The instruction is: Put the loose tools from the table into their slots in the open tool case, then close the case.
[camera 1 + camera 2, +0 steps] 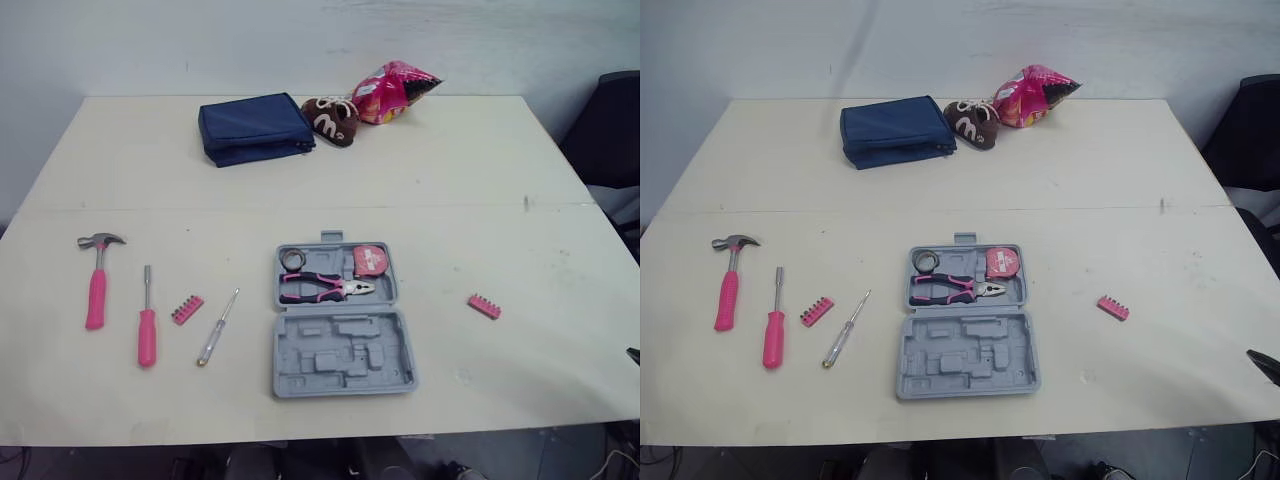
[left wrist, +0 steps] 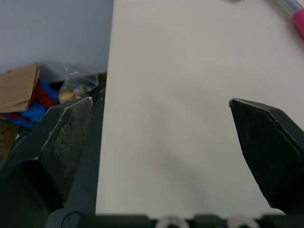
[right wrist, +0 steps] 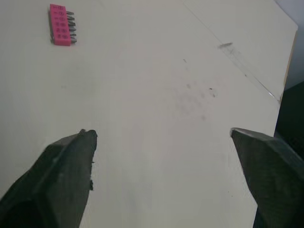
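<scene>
**Left eye view: case open, five tools loose**

The tool case (image 1: 340, 352) lies open on the table (image 1: 450, 170), with pliers (image 1: 325, 288) and a tape measure (image 1: 371, 260) seated in its far half. Well apart on its left lie the hammer (image 1: 97, 285), big screwdriver (image 1: 147, 325), a bit strip (image 1: 187, 309) and the thin screwdriver (image 1: 217, 327). A second bit strip (image 3: 60, 24) lies ahead of the right gripper (image 3: 164, 133), whose jaws are spread wide and empty. The left gripper (image 2: 161, 102), jaws equally wide and holding nothing, hangs over the table's left edge.
</scene>
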